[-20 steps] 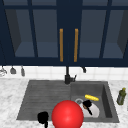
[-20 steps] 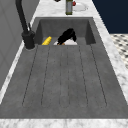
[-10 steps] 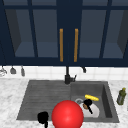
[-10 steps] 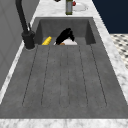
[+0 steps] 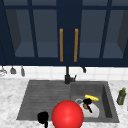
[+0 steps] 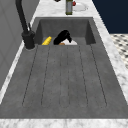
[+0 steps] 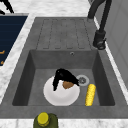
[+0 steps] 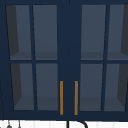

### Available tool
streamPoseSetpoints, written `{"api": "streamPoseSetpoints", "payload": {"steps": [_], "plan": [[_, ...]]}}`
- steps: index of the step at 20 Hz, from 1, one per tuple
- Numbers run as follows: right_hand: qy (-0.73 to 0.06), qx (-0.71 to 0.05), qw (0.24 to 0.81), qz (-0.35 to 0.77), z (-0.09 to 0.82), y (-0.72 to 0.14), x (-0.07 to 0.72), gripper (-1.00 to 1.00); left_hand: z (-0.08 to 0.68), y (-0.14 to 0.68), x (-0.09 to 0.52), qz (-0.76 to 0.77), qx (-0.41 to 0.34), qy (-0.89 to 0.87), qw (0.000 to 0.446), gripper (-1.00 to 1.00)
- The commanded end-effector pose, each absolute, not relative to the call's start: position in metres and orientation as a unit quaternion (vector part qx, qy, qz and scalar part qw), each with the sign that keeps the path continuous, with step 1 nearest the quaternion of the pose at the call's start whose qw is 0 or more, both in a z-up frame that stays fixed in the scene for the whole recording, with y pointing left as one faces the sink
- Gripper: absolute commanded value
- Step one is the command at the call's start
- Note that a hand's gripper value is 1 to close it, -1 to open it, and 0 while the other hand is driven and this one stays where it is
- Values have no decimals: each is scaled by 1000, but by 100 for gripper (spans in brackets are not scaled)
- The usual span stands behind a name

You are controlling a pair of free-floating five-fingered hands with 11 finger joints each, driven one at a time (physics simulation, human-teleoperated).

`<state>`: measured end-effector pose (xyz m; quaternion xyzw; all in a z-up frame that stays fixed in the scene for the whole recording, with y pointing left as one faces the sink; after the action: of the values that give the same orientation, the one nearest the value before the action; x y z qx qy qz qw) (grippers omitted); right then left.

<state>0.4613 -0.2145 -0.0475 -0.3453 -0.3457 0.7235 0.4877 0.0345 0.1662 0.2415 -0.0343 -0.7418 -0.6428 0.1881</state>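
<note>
My right hand hangs low in the sink basin, over a white plate. Its fingers and thumb curl down round a small brown item lying on the plate. The same hand arches above the plate's far half in the right side view, and it shows past the draining board in the left side view. A yellow corn cob lies on the basin floor beside the plate, near the drain. My left hand floats at the draining board's front edge, fingers relaxed.
A large red ball sits at the front, between the two hands. The black faucet stands behind the sink's middle. A green bottle stands on the marble counter right of the basin. The ribbed draining board lies left. Closed wall cabinet doors hang above.
</note>
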Motion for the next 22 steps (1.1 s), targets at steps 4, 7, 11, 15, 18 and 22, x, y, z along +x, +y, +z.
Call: {"api": "streamPoseSetpoints", "payload": {"steps": [4, 7, 11, 15, 18, 22], "plan": [[-338, -351, 494, 720, -59, -207, 474, -100, 242, 166, 34, -643, -34, -742, 188, 0], [-338, -352, 494, 719, -68, -202, 478, -100, 242, 166, 34, -643, -34, -742, 188, 0], [-336, -354, 496, 718, -84, -196, 478, -100, 242, 166, 34, -643, -34, -742, 188, 0], [-342, -356, 489, 719, -93, -197, 482, -100, 242, 166, 34, -643, -34, -742, 188, 0], [-343, -353, 483, 724, -92, -197, 491, -100, 242, 166, 34, -643, -34, -742, 188, 0], [-340, -346, 488, 726, -89, -197, 498, -100, 242, 166, 34, -643, -34, -742, 188, 0]]}}
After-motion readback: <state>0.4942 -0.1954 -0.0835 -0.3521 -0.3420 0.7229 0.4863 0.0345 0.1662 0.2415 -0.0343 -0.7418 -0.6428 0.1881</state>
